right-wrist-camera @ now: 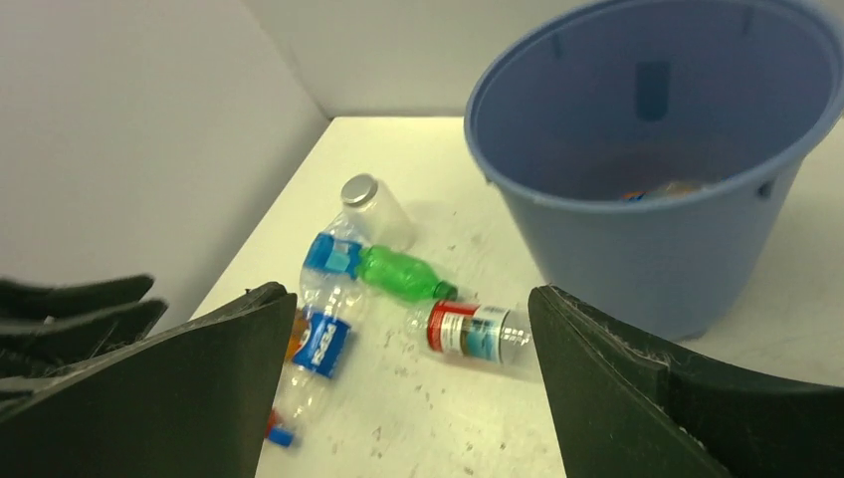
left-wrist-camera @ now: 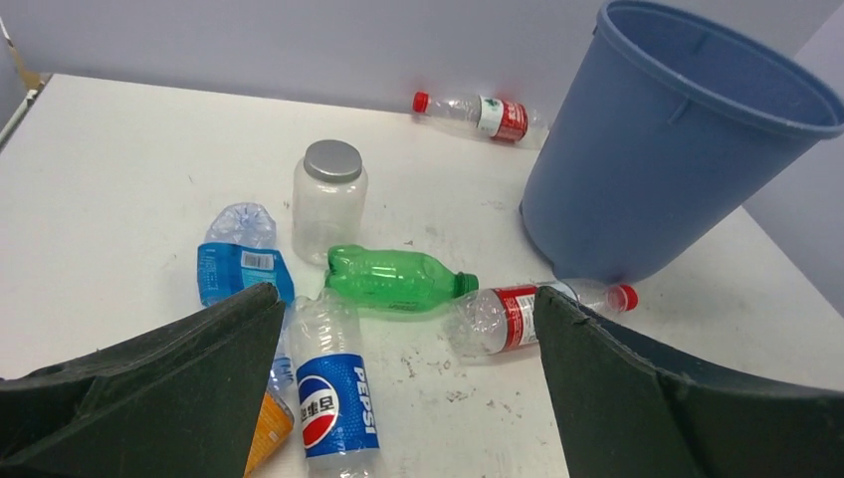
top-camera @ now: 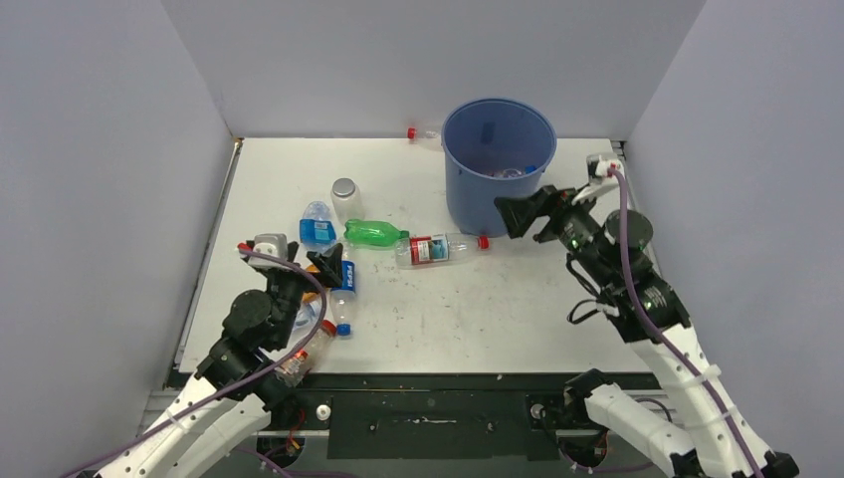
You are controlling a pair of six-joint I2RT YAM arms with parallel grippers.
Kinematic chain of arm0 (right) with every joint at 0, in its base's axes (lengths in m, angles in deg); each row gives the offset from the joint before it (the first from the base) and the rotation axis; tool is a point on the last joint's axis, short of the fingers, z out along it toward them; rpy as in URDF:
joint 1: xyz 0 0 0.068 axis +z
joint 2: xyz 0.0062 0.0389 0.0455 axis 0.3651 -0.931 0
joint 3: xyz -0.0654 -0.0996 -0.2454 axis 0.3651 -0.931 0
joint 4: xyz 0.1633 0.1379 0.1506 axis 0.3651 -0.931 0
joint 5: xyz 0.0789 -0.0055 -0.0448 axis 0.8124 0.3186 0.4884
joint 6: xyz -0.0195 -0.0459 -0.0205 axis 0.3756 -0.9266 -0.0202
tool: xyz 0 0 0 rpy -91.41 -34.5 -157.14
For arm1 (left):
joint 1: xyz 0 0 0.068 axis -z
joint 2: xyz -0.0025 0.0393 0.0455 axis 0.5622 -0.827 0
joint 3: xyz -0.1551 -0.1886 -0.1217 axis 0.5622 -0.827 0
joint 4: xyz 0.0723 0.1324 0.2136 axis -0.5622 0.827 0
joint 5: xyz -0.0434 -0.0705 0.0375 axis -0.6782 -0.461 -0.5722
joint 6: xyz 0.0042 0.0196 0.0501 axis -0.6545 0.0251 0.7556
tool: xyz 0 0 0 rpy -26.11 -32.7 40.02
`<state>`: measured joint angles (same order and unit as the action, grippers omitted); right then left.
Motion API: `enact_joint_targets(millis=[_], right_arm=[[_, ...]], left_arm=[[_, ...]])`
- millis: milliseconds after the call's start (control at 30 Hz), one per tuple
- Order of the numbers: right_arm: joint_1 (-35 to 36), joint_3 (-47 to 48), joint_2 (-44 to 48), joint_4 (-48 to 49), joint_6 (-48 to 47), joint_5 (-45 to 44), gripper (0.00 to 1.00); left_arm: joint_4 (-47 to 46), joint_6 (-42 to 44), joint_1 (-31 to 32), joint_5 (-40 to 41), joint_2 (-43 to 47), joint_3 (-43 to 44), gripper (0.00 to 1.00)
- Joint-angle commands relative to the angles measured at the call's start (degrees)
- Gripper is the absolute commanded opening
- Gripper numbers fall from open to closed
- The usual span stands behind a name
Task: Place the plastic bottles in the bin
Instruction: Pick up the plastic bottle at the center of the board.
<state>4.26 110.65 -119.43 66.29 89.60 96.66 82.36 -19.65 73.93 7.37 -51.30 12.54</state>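
Both my grippers stand wide open, holding nothing. My right gripper (top-camera: 520, 215) hangs just beside the blue bin (top-camera: 468, 204), and my left gripper (top-camera: 328, 267) sits over the Pepsi bottle (top-camera: 347, 279). Between them on the table (top-camera: 498, 309) lie a green bottle (top-camera: 376, 233) and a red-labelled bottle (top-camera: 435, 249) — its red cap near the bin's foot. Another bottle (top-camera: 423, 133) lies behind the bin.

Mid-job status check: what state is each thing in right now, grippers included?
bin: upright, bottles inside.
green bottle: lying on its side.
red-labelled bottle: lying beside the bin, capped.
far red-capped bottle: lying by the back wall.
Pepsi bottle: lying.
blue-labelled bottle: lying, crumpled.
silver-lidded jar: upright, lid on.
orange bottle: lying under the left arm.
left gripper: open, empty.
right gripper: open, empty.
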Motion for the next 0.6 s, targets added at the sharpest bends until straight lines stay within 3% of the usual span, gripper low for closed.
enact_joint_targets(millis=[0, 200, 367, 467, 567], right_arm=[[0.43, -16.67, 8.34, 9.65, 6.00, 5.56, 0.90], [0.61, -35.73, 18.36, 16.65, 12.03, 2.64, 0.90], [0.70, -42.01, 22.48, 19.78, 12.44, -0.16, 0.90], [0.70, -42.64, 22.48, 18.32, 11.55, -1.10, 0.90], [0.70, -42.16, 22.13, 15.32, 10.58, -1.62, 0.90]], left_arm=[[1.49, 1.17, 0.60, -4.28, -3.99, 3.38, 0.96], [3.14, 7.43, 0.87, -19.73, -16.32, 6.87, 0.96], [15.86, 12.27, 1.58, -32.56, -34.16, 22.36, 0.96], [24.46, 13.90, 2.09, -29.03, -48.23, 34.61, 0.96], [25.39, 18.62, 3.06, -26.72, -56.25, 38.64, 0.96]])
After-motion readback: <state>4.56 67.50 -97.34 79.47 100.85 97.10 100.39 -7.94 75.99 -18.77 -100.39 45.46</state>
